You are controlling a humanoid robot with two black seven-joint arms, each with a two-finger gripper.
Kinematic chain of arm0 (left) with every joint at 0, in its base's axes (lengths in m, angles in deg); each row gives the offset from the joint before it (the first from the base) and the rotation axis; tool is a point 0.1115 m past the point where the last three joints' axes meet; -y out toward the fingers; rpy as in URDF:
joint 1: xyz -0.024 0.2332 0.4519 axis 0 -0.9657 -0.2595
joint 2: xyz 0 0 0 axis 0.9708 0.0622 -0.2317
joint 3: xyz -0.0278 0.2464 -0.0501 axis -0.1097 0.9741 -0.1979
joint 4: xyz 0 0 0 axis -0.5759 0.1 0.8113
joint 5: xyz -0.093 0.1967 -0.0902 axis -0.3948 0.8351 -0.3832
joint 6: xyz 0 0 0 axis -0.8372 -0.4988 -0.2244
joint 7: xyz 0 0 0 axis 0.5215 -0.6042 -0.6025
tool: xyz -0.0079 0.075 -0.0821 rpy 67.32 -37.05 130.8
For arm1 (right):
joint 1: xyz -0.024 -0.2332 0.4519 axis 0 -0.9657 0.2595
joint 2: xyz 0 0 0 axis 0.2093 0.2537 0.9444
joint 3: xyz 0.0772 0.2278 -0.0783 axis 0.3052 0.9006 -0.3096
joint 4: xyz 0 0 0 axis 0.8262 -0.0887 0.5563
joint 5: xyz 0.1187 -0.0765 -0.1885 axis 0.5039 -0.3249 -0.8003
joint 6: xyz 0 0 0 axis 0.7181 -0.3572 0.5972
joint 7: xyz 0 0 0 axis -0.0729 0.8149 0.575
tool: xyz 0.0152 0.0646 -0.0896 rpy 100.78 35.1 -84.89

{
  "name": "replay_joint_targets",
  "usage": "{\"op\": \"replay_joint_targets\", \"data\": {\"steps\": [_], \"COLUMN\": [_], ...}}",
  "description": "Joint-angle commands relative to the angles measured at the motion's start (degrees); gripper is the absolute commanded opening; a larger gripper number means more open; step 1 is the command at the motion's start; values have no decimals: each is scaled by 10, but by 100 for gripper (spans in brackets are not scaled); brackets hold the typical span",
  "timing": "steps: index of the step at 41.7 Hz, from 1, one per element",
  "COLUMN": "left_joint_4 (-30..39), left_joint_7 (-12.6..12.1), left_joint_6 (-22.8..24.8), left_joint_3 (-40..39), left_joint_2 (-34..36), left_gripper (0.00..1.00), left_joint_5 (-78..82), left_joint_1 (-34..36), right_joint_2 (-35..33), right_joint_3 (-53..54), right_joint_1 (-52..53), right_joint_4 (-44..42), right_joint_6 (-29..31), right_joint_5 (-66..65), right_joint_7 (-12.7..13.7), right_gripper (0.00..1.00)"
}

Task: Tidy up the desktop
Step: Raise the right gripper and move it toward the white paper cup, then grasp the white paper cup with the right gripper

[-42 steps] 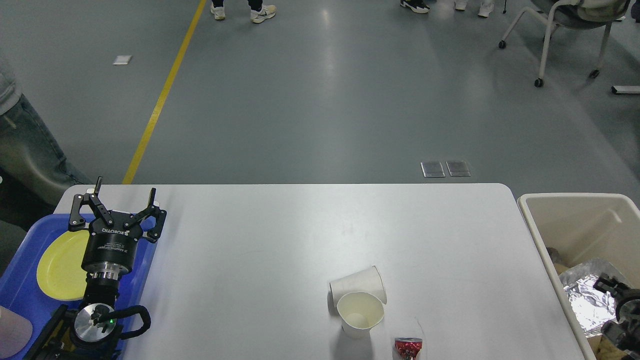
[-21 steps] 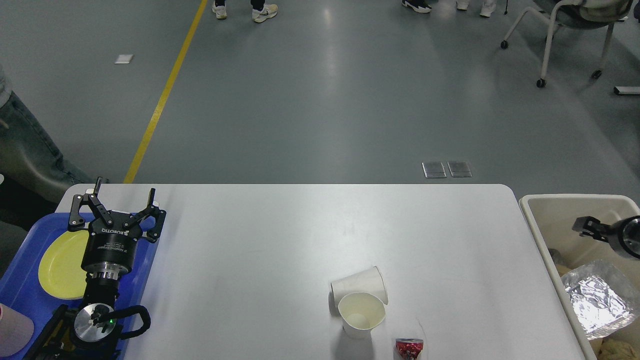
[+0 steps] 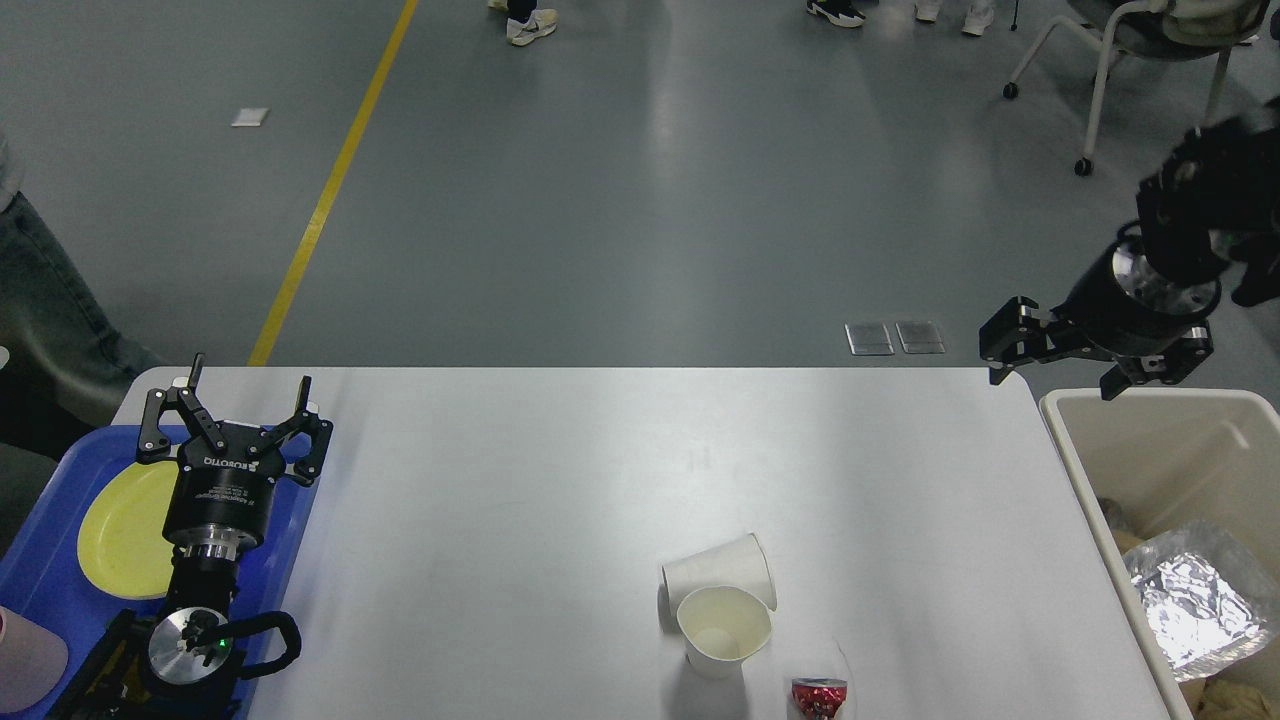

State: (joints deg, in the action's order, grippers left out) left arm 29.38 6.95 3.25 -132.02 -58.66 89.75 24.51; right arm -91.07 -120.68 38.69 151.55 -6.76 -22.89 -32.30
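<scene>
The desk (image 3: 560, 480) is big and white. Two paper cups sit near its front edge, right of the middle: an upright cup (image 3: 723, 630) and a tipped cup (image 3: 718, 572) lying just behind it, touching. The tipped cup's long side runs left to right. A small red wrapper (image 3: 818, 697) lies just beside them. The right pincer (image 3: 1085, 352) hangs released and empty over the far right corner, above the beige bin (image 3: 1110, 400). The left pincer (image 3: 238, 420) is released too, over the blue tray (image 3: 40, 560). I think the right arm is a bit nearer the cups.
</scene>
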Motion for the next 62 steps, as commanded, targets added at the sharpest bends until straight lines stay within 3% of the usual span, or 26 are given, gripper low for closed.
{"op": "replay_joint_targets", "data": {"steps": [1, 6, 11, 25, 34, 43, 54, 62], "left_joint_4": [0, 0, 0, 0, 0, 0, 0, 0], "left_joint_7": [1, 0, 0, 0, 0, 0, 0, 0], "left_joint_6": [0, 0, 0, 0, 0, 0, 0, 0], "left_joint_3": [0, 0, 0, 0, 0, 0, 0, 0], "left_joint_2": [0, 0, 0, 0, 0, 0, 1, 0], "left_gripper": [96, 96, 96, 96, 96, 96, 96, 96], "left_joint_5": [0, 0, 0, 0, 0, 0, 0, 0], "left_joint_1": [0, 0, 0, 0, 0, 0, 0, 0], "right_joint_2": [30, 30, 33, 49, 70, 82, 92, 147], "right_joint_3": [12, 45, 49, 47, 53, 81, 165, 169], "right_joint_1": [108, 208, 266, 268, 232, 171, 43, -88], "right_joint_4": [104, 220, 283, 290, 288, 286, 258, 183], "right_joint_6": [40, 43, 41, 33, 22, -55, -81, -163], "right_joint_5": [8, 9, 11, 19, 20, 25, 35, 36], "right_joint_7": [1, 0, 1, 0, 1, 1, 2, 3], "right_gripper": [100, 100, 100, 100, 100, 100, 100, 98]}}
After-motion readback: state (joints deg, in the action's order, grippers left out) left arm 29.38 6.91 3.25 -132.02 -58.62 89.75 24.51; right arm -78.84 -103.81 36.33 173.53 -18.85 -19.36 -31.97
